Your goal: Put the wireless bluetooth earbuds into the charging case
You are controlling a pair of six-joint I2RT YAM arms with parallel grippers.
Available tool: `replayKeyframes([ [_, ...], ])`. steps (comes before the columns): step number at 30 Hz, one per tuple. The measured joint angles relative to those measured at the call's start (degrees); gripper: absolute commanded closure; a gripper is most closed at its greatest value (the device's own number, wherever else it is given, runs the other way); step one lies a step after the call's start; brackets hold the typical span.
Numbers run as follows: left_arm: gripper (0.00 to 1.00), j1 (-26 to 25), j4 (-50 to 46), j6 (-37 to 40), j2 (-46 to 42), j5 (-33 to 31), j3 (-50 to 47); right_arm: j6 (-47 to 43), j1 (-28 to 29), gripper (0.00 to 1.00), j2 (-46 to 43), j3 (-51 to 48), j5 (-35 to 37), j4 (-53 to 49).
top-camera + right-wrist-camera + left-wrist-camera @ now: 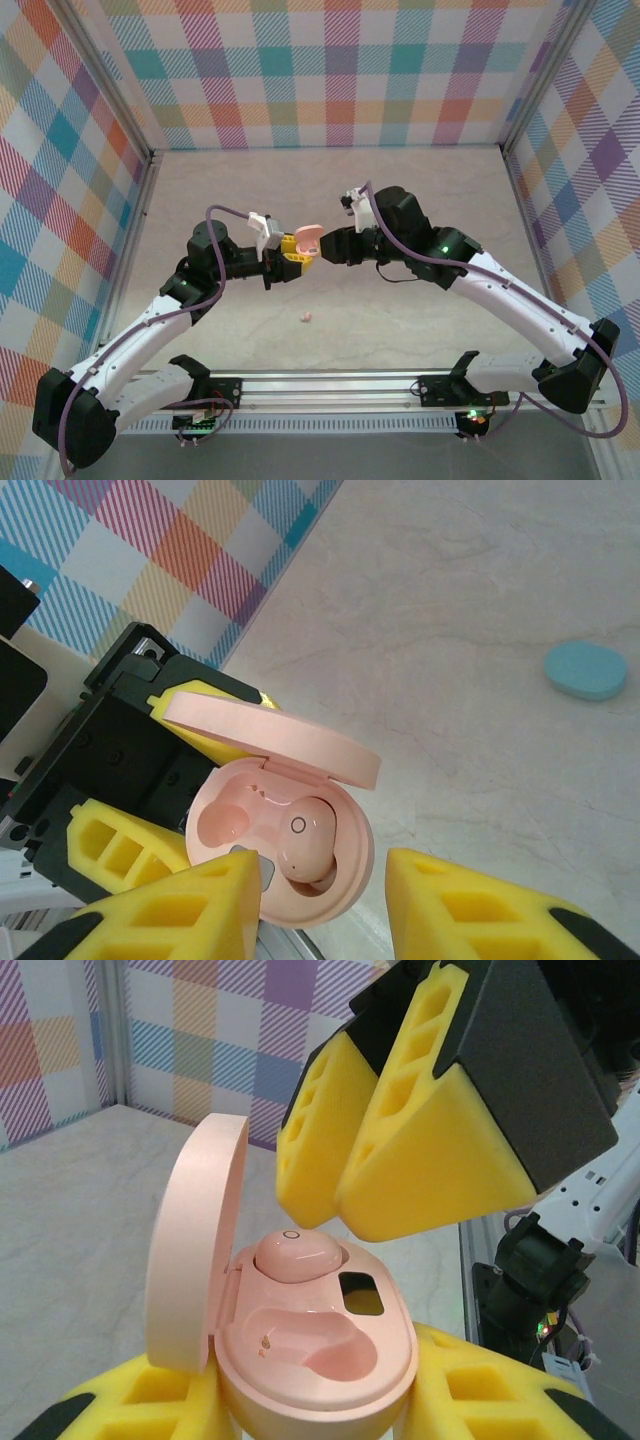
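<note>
The pink charging case (330, 1360) is held open above the table, lid (195, 1250) upright, with my left gripper (320, 1412) shut on its base. One pale pink earbud (296, 1256) sits in the far socket; the near socket (318, 1345) is empty. My right gripper (320, 880) hovers open just over the case (280, 850), its yellow fingers (420, 1150) spread apart from the seated earbud (306, 846). A second pink earbud (306, 318) lies on the table in front of the two grippers (293, 250) (328, 247).
A closed light blue case (585, 670) lies on the marble table (480, 600) beyond the right gripper. Checkered walls (340, 70) enclose the table on three sides. The mounting rail (330, 395) runs along the near edge.
</note>
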Motion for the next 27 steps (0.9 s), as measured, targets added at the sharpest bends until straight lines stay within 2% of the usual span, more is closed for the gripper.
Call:
replayKeyframes([
  [13,0.97,0.0,-1.5,-0.3,-2.6,-4.4,-1.6,0.9,-4.3,0.57,-7.6,-1.5,2.3,-2.8],
  [21,0.98,-0.1,-4.0,-1.9,-4.3,-8.5,-3.0,1.8,-6.1,0.57,-6.0,-6.3,1.3,-2.9],
  [27,0.98,-0.1,-6.5,-3.0,-4.3,-10.9,-3.4,3.7,-6.0,0.58,-2.5,-12.5,-1.0,0.6],
])
